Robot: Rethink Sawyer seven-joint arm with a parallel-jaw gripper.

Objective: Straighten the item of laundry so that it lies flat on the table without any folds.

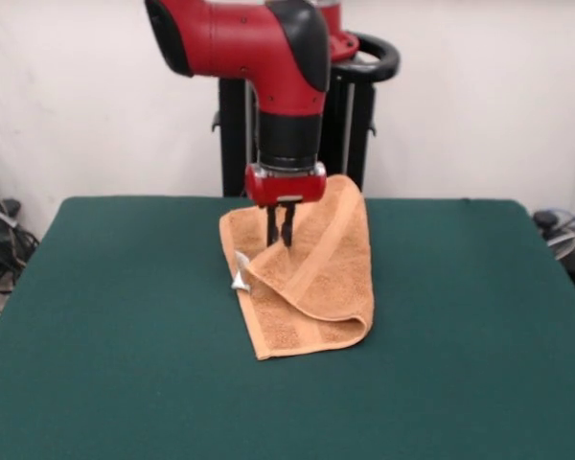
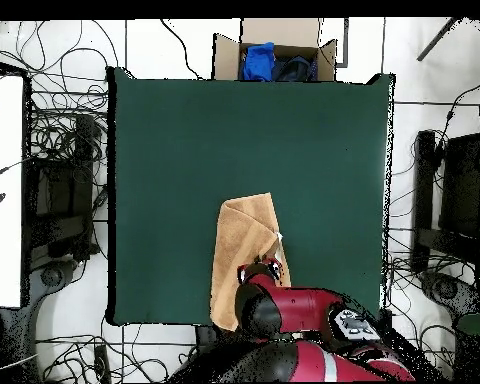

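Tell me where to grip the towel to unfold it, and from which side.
Probably the folded-over edge by the white tag, from above. The towel lies doubled on the table, and that loose layer sits on top; the gripper holds it up a little.

Cardboard box (image 2: 276, 52) with blue and dark items beyond the table edge, tangled floor cables (image 2: 59, 95)

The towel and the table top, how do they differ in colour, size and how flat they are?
The towel is orange-tan; the table is dark green. The towel is small and covers only a patch toward the robot's side; the table is far wider. The towel is folded over itself with a raised diagonal flap, while the table top lies flat. Both are roughly rectangular with a soft, matte surface.
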